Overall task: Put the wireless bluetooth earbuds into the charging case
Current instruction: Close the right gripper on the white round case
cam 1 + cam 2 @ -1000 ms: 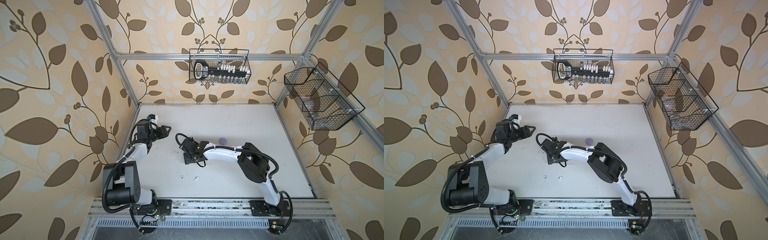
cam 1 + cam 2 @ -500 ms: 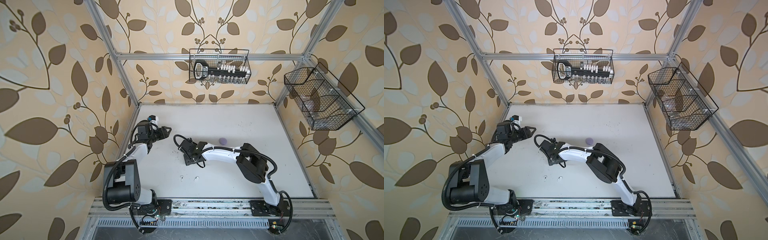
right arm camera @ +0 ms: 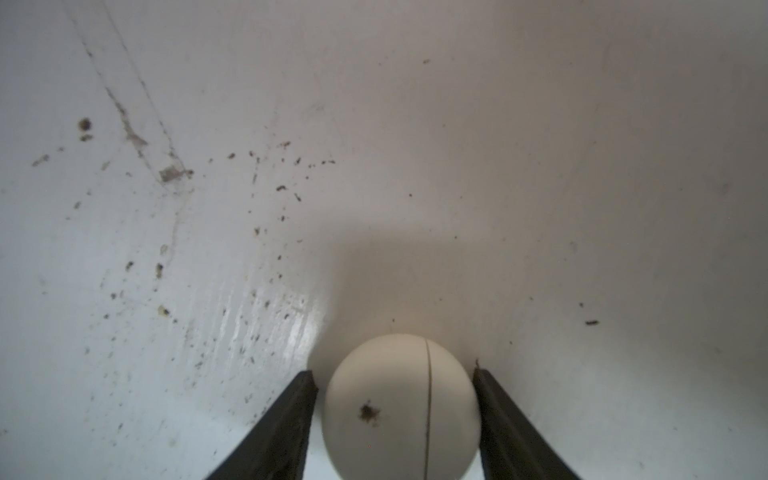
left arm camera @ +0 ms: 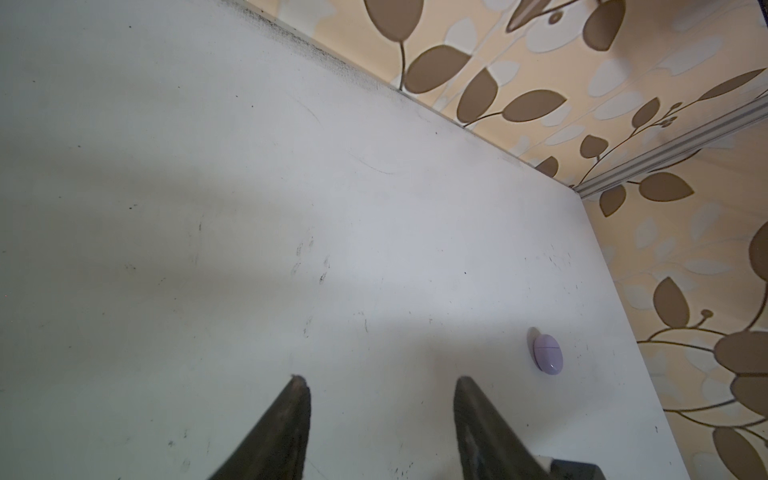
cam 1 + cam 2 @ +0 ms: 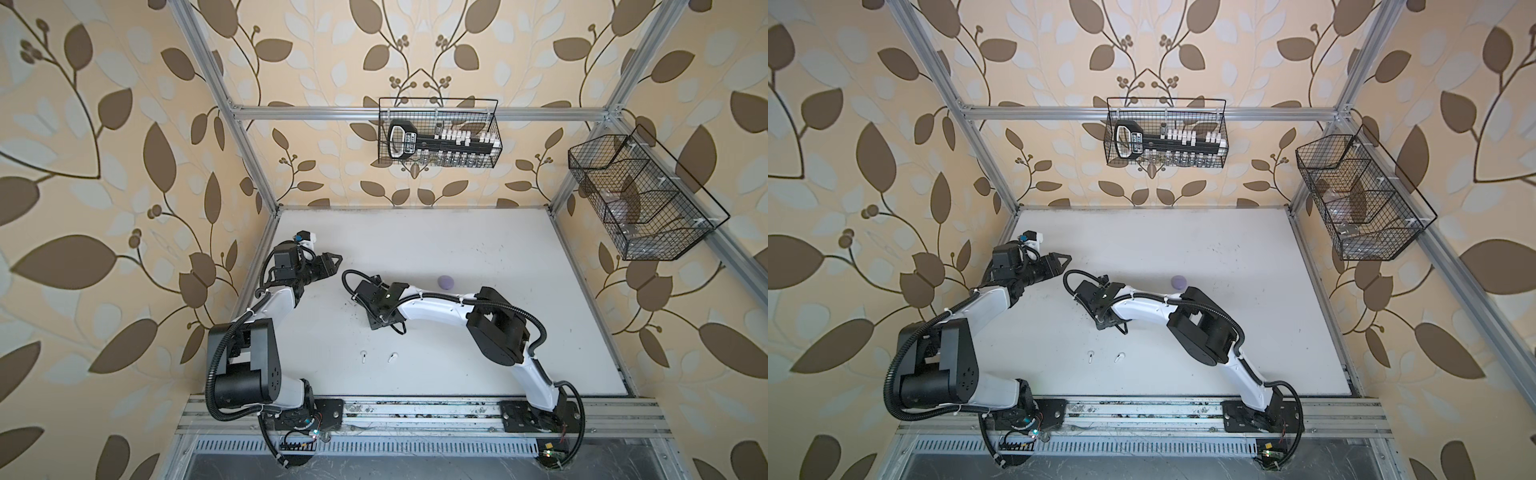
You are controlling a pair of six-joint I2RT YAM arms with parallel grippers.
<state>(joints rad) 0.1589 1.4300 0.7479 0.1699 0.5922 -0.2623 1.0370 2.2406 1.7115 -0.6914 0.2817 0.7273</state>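
Note:
A closed round white charging case (image 3: 401, 409) with a seam line and a dark smudge lies on the table between the fingers of my right gripper (image 3: 393, 370). One finger touches its side; a thin gap shows at the other. In both top views this gripper (image 5: 380, 322) points down at the table's middle and hides the case. Two white earbuds (image 5: 364, 356) (image 5: 392, 357) lie on the table nearer the front rail. A closed lavender case (image 5: 446, 282) (image 4: 547, 354) rests behind the right forearm. My left gripper (image 5: 332, 262) (image 4: 380, 379) hovers at the left, open and empty.
The white table (image 5: 478, 249) is scuffed and speckled with dark crumbs. A wire basket (image 5: 438, 139) with a tool hangs on the back wall and another wire basket (image 5: 640, 199) on the right wall. Aluminium frame posts stand at the table's corners.
My right gripper's fingers have narrowed around the white case, and that wrist has shifted slightly left. The left arm has barely moved.

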